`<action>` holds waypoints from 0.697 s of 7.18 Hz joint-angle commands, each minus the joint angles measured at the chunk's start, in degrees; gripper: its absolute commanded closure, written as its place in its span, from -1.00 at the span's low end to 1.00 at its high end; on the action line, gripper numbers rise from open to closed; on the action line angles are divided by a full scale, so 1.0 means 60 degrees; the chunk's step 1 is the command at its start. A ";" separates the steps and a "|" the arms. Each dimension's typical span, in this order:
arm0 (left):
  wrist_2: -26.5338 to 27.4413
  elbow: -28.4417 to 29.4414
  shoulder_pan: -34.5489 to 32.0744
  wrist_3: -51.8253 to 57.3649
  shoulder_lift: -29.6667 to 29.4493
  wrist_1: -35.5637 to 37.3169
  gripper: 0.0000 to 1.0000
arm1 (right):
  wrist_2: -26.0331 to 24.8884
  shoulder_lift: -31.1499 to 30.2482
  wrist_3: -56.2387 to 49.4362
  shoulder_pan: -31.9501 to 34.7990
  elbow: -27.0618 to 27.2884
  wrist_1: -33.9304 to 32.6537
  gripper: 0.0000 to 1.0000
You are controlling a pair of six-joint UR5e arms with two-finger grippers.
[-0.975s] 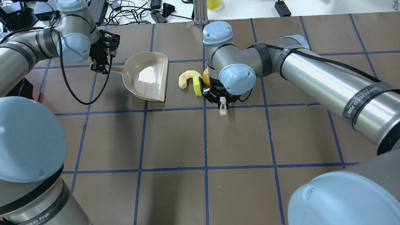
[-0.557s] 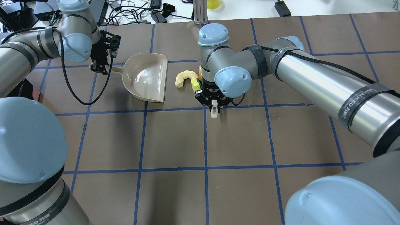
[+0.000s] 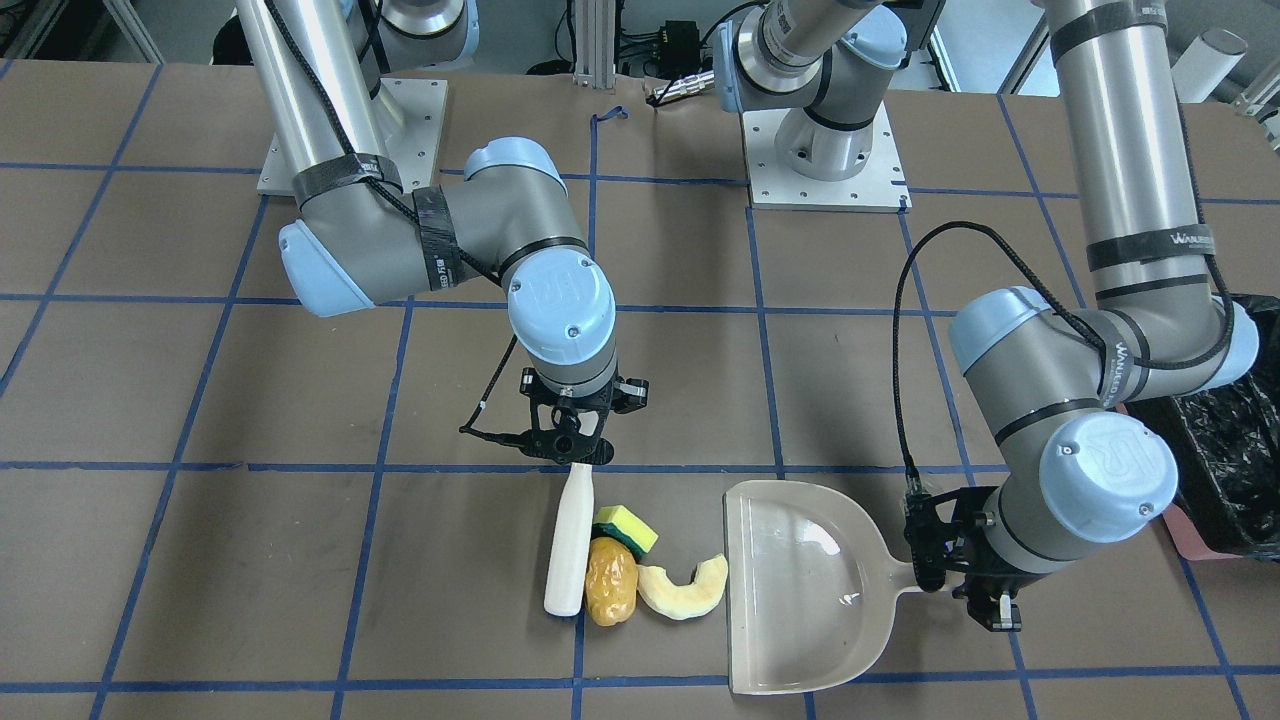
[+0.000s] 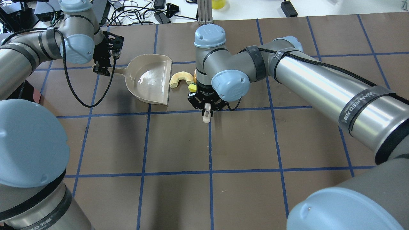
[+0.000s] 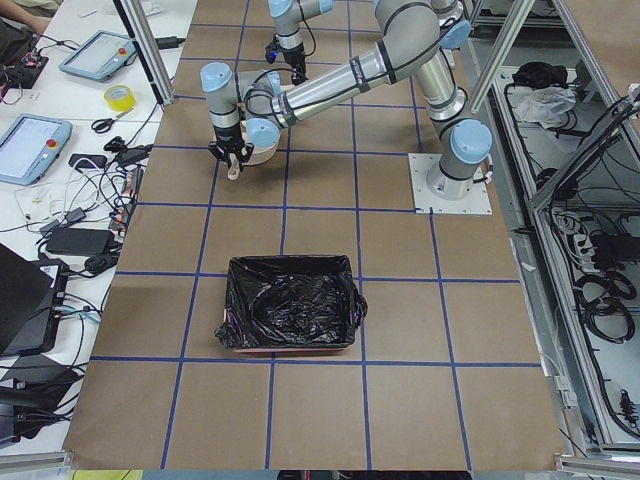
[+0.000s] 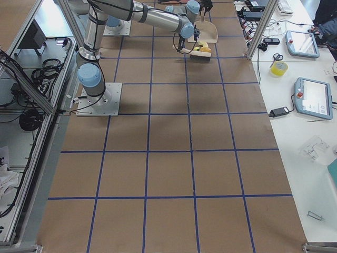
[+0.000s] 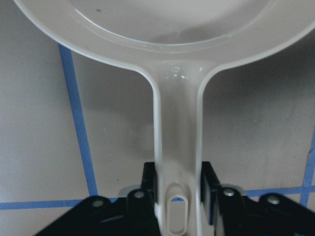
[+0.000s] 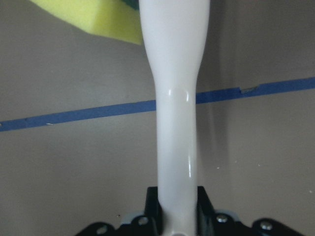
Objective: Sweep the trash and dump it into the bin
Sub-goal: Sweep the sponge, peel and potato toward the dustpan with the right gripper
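My right gripper [image 3: 572, 450] is shut on the handle of a white brush [image 3: 568, 545], which lies against the trash. The golden-brown potato lump [image 3: 611, 582], the yellow-green sponge [image 3: 625, 527] and the cream crescent slice [image 3: 685, 590] are bunched together just off the beige dustpan's [image 3: 800, 590] open edge. My left gripper [image 3: 945, 575] is shut on the dustpan handle [image 7: 177, 147] and holds the pan flat on the table. The right wrist view shows the brush handle [image 8: 174, 123] and a corner of the sponge [image 8: 98, 19]. The black-lined pink bin [image 5: 290, 315] stands well off to my left.
The bin's edge [image 3: 1225, 440] lies behind my left arm's elbow. Cables and devices lie beyond the table's far edge [image 4: 143, 14]. The brown, blue-taped table [image 4: 207, 159] stretches out in front of me.
My right gripper moved left with the brush, pushing the three trash items closer to the dustpan's mouth. The left gripper and dustpan stayed put.
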 commanded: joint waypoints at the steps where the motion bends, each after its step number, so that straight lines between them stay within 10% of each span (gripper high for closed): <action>1: -0.0006 0.0013 0.0000 -0.0008 -0.0001 0.0000 1.00 | 0.0225 0.0409 0.0230 0.0239 -0.0481 -0.0012 1.00; 5: -0.0020 -0.0001 0.0000 -0.0023 -0.0001 0.0000 1.00 | 0.0255 0.1098 0.0568 0.0605 -0.1346 0.0003 1.00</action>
